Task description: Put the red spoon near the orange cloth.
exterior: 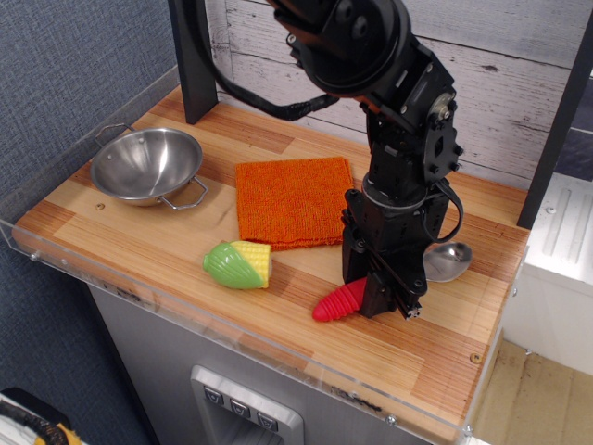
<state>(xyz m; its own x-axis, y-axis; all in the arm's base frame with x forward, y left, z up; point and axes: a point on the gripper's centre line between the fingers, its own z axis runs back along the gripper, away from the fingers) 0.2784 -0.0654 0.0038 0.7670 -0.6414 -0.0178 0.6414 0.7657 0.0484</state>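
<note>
The red spoon (336, 302) lies on the wooden counter to the front right of the orange cloth (292, 199), a short gap away. Its ribbed red handle end sticks out to the left of my gripper, and its silver bowl (449, 261) shows to the right. My gripper (378, 301) points down at counter level, with its fingers drawn in around the middle of the handle, which they hide. The cloth lies flat in the middle of the counter.
A green-and-yellow toy corn (238, 264) lies just in front of the cloth. A steel bowl (146, 165) with handles stands at the left. A clear plastic rim (185, 311) runs along the front and left edges. A dark post (195, 60) stands at the back.
</note>
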